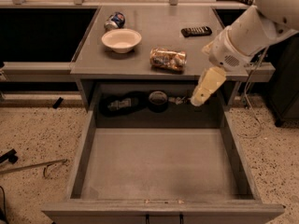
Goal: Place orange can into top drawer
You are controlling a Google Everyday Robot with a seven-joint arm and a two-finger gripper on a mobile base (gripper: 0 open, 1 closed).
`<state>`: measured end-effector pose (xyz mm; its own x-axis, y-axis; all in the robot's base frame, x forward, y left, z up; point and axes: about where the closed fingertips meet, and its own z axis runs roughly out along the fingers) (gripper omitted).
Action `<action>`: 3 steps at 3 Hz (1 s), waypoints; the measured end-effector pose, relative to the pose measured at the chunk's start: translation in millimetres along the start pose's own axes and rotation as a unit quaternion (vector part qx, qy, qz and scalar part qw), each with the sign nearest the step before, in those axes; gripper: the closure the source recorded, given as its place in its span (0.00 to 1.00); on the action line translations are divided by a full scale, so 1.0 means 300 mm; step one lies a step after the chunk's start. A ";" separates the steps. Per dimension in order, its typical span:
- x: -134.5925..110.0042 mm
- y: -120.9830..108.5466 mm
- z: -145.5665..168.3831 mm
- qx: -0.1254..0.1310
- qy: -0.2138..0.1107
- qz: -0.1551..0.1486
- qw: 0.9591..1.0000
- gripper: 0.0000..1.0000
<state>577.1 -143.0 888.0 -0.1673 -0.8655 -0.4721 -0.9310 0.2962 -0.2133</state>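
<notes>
A shiny orange-gold and brown drink can [168, 59], patched with pale white, lies on the plain matt grey table top [154, 27]. On the same top are a blue-and-white drink can [115, 20], a cream round bowl [121, 39] and a black oblong remote control [196, 31]. The wide grey top drawer [83, 162] has a flat, unpatterned grey floor, with black and pale shapes at its dark back, the pale cream-yellow gripper [198, 99] on its white arm [247, 36] hangs over the drawer's back right corner, and the beige stone floor [37, 129] is speckled with dark flecks.
</notes>
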 end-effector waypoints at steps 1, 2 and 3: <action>-0.079 -0.140 0.025 0.016 -0.022 -0.011 1.000 0.00; -0.165 -0.232 0.058 0.019 -0.035 -0.027 0.999 0.00; -0.213 -0.291 0.117 0.011 -0.036 -0.034 0.999 0.00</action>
<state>680.5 -99.4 906.7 -0.0793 -0.8535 -0.5151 -0.9322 0.2465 -0.2650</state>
